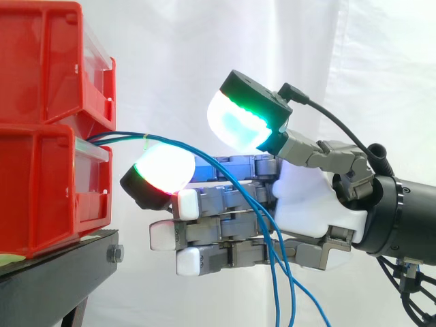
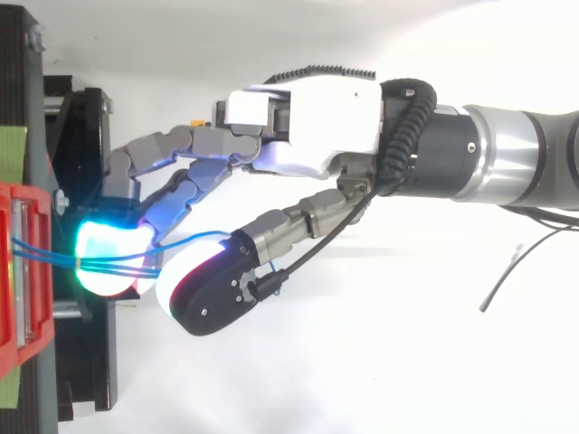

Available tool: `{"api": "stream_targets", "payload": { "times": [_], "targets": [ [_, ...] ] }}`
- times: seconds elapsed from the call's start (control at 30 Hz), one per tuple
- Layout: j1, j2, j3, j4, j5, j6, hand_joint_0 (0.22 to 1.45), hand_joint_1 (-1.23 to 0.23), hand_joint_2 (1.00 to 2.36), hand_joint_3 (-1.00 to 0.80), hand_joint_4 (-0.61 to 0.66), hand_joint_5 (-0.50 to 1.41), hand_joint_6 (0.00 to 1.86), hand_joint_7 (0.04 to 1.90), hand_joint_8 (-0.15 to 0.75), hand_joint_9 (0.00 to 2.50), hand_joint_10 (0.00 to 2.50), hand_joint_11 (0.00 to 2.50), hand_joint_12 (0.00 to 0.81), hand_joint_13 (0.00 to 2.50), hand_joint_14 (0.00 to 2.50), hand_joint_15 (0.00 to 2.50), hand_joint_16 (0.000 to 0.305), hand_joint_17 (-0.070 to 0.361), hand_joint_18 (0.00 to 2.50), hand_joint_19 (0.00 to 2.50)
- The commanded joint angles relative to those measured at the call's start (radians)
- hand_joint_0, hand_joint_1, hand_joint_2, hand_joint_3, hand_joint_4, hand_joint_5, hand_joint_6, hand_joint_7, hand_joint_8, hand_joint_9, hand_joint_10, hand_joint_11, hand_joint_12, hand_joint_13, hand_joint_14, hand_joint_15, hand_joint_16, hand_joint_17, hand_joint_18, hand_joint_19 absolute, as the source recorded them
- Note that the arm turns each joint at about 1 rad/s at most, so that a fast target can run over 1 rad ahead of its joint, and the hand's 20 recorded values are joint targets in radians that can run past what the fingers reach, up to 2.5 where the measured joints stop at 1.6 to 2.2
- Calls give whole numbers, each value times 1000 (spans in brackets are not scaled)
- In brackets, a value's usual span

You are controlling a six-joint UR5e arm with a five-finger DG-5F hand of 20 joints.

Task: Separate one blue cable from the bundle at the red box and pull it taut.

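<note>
Hand open, fingers bent | blue cables draped over one fingertip | beside red bins

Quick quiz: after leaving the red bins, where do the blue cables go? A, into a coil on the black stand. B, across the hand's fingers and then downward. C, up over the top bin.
B: in the side view the blue cables run from the red bins across the fingers of the hand and hang down below it.

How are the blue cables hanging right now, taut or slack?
Slack. From the red box the blue cables run across the hand, then droop in loose curves below it in the side view.
</note>
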Motion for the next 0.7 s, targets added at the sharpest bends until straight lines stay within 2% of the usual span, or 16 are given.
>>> {"api": "stream_targets", "payload": {
  "times": [0.0, 0.2, 0.67],
  "targets": [
    [0, 0, 1, 1, -1, 3, 627, -626, 1015, -263, 110, -172, 644, 1064, 296, 770, 13, 743, 330, 693, 18, 492, 45, 100, 570, 557],
    [0, 0, 1, -2, -2, 3, 633, -636, 1016, -200, 103, -184, 705, 998, 297, 770, 15, 752, 331, 697, 16, 500, 45, 100, 571, 564],
    [0, 0, 0, -7, -13, 3, 577, -597, 1011, -352, 130, -210, 823, 944, 303, 774, 16, 808, 340, 695, 16, 500, 46, 103, 576, 571]
  ]
}}
